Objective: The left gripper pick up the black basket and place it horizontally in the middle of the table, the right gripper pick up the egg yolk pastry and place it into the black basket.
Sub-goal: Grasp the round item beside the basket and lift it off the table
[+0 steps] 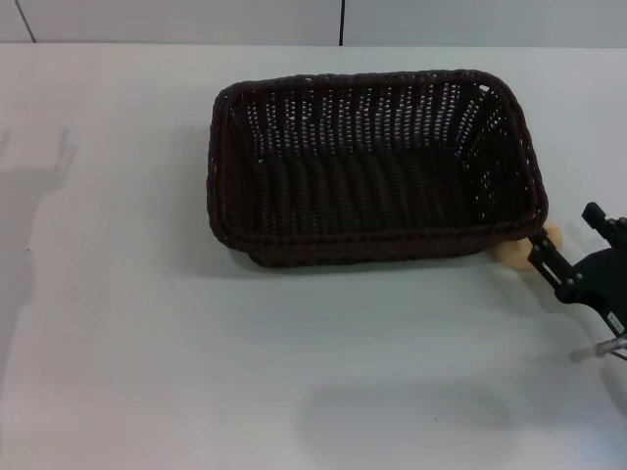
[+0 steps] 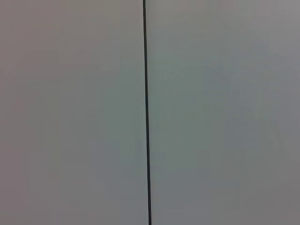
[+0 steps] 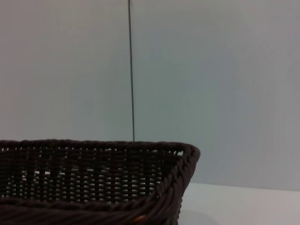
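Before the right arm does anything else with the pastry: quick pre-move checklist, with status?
1. Black basket set lengthwise across the middle of the table: ok.
2. Basket interior free for the drop: ok in the head view, nothing lies inside.
3. Egg yolk pastry located: ok, it is on the table at the basket's near right corner, outside it and partly hidden.
4. Right gripper at the pastry: ok, its fingers reach to it in the head view.
5. Grasp secured: not yet, the fingers are open and the right wrist view shows only the basket rim.
6. Left gripper clear of the basket: ok, it is in no view.
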You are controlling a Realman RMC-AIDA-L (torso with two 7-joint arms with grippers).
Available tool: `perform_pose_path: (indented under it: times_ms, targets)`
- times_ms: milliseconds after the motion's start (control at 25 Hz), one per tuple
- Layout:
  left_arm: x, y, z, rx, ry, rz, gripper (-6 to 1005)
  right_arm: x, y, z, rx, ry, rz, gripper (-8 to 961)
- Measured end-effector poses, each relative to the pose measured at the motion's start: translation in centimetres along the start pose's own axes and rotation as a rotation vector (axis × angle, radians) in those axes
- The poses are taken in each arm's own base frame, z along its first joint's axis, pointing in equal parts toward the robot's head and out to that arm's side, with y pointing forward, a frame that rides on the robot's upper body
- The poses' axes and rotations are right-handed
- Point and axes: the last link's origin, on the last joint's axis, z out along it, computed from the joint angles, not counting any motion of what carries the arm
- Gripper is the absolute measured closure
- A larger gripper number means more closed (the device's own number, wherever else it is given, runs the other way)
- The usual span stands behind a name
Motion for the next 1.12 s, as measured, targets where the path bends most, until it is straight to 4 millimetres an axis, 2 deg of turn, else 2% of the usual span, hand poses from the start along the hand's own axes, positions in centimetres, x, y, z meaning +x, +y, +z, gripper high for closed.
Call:
perform_pose_path:
  times_ms: [1120]
  targets:
    - [0.42,0.08,-0.05,-0.004,0.025,-0.002,214,0.8,0.29,0.83,-0.006,0.073,0.008,311]
